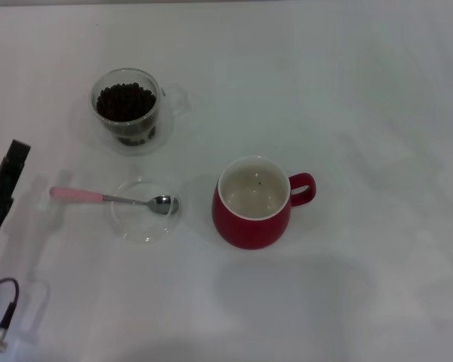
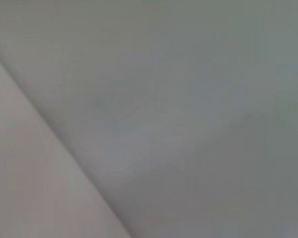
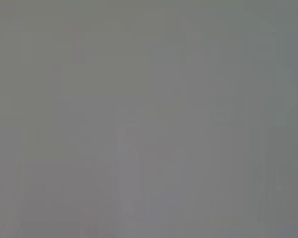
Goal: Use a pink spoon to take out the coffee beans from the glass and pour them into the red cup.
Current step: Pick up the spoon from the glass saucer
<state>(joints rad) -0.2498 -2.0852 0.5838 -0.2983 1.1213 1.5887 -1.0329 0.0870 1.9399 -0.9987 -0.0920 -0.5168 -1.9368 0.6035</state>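
In the head view the glass (image 1: 133, 111) stands at the back left, its clear handle pointing right, with a heap of dark coffee beans (image 1: 124, 102) inside. The pink spoon (image 1: 109, 198) lies flat, its metal bowl resting in a shallow clear dish (image 1: 145, 219) and its pink handle pointing left. The red cup (image 1: 253, 202) stands right of the dish, handle to the right, and its cream inside holds only a speck or two. My left gripper (image 1: 13, 160) shows as a black piece at the left edge, left of the spoon and apart from it. My right gripper is out of view.
A white table (image 1: 362, 113) carries everything. A black cable with a metal plug (image 1: 1, 320) lies at the front left corner. The right wrist view shows only a plain grey surface; the left also shows a diagonal edge.
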